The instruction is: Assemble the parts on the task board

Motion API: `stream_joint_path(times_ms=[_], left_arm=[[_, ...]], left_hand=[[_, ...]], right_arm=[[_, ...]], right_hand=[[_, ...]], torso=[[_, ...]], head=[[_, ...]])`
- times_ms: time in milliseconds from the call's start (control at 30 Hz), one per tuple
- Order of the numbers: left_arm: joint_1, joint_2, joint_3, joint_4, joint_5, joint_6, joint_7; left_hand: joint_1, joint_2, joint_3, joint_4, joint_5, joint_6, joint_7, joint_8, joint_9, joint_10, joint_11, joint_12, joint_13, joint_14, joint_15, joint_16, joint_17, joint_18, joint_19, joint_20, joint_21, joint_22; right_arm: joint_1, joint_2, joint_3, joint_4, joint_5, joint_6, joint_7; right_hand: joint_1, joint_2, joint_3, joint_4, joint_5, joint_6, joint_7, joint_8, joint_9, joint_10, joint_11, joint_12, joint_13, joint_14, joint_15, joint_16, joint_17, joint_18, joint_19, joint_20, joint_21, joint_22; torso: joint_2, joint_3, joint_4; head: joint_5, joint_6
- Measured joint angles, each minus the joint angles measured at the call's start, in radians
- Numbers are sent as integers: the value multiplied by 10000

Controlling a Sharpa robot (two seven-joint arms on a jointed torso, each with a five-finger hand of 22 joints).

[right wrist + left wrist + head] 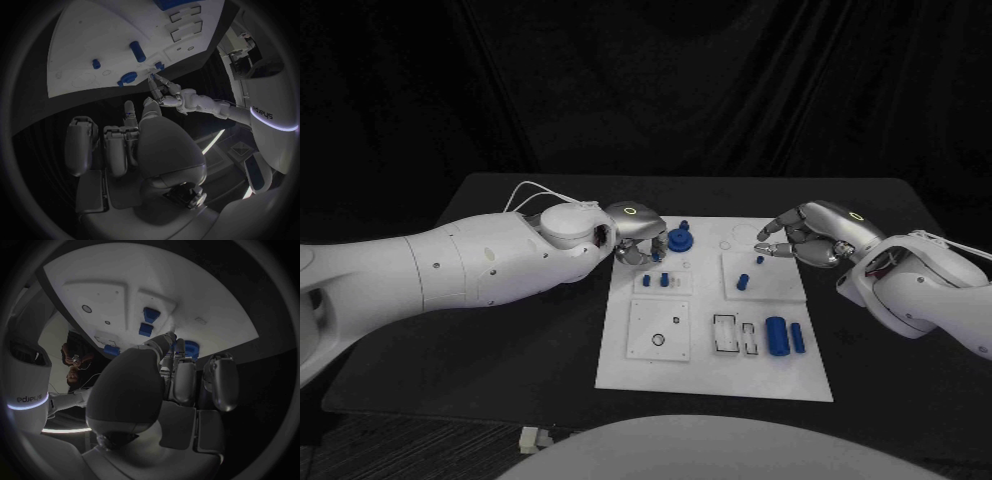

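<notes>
A black table (516,330) under dark drapes carries the white task board (718,375) with blue parts (776,337) on it; the left hand (635,235) holds a small blue peg beside the round blue part (679,238) at the board's far edge; the right hand (808,238) hovers curled, holding nothing.

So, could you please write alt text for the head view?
A white task board with small blue parts lies on a black table. The left hand holds a small blue peg over the board's left side; the right hand hovers opposite.
</notes>
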Motion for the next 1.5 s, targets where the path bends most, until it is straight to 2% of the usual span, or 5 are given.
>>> stream_joint_path(times_ms=[167,767,1500], left_arm=[[-14,94,0,-114,0,-47,-8],[-85,259,2,-257,-1,-178,-6],[-197,402,18,-404,-1,39,-108]], left_hand=[[-41,-40,29,-27,0,-187,-17,-105,-30,0,1,-1,-31,0,0,0,-35,0,0,0,0,0],[-77,-4,55,0,0,-187,-18,-144,-40,-1,1,-2,-44,-1,0,-36,-79,0,0,0,-42,-1],[-76,-5,84,-28,0,-187,-17,-154,-41,-2,3,-3,-57,-1,0,-160,-237,1,-74,0,-191,-3]], right_arm=[[-2,0,0,0,0,4,0],[-4,-25,0,21,0,8,1],[-11,-6,0,9,0,7,5]], right_hand=[[0,0,0,0,0,0,0,0,0,0,0,1,2,0,0,0,0,1,0,0,0,-1],[1,1,0,0,0,0,0,0,0,0,0,20,2,0,0,0,0,1,0,0,1,-2],[11,11,0,0,0,0,0,0,0,-1,1,0,14,7,8,0,0,1,0,0,1,-2]], torso=[[2,0,4],[1,2,7],[2,2,6]], head=[[-8,0],[-26,0],[-36,0]])
